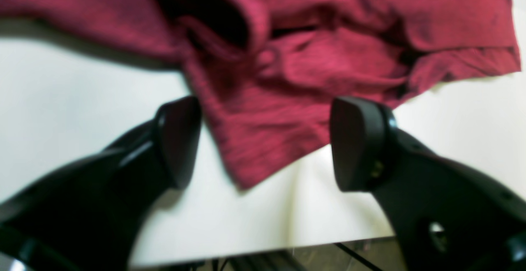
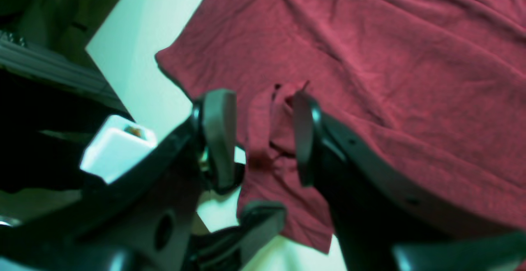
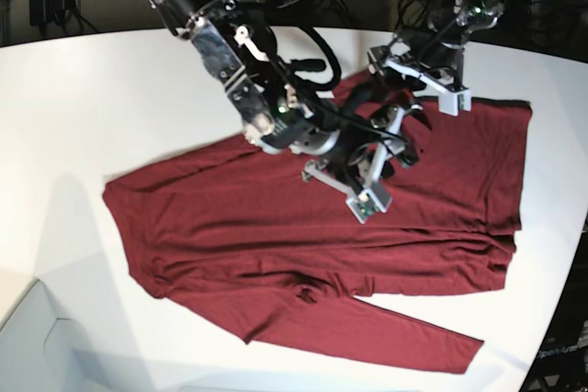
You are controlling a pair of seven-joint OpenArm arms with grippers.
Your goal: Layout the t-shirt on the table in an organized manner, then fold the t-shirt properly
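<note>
Black fingers of the left gripper (image 1: 263, 143) fill the foreground of its wrist view, standing well apart with nothing between them; a corner of the t-shirt (image 1: 328, 57) lies on the table (image 1: 74, 98) just beyond and between the tips. The right gripper (image 2: 261, 135) also has its jaws apart, and a small puckered ridge of cloth rises between them without being clamped, as far as can be seen. From the base view the t-shirt (image 3: 276, 227) is mostly spread across the table (image 3: 92, 89), one long sleeve stretched out on the side away from both grippers, but wrinkles and a bunched patch beneath the grippers remain. My judgement: laying out is nearly done and needs smoothing; no fold has been made. No brand, label or readable writing shows anywhere.
</note>
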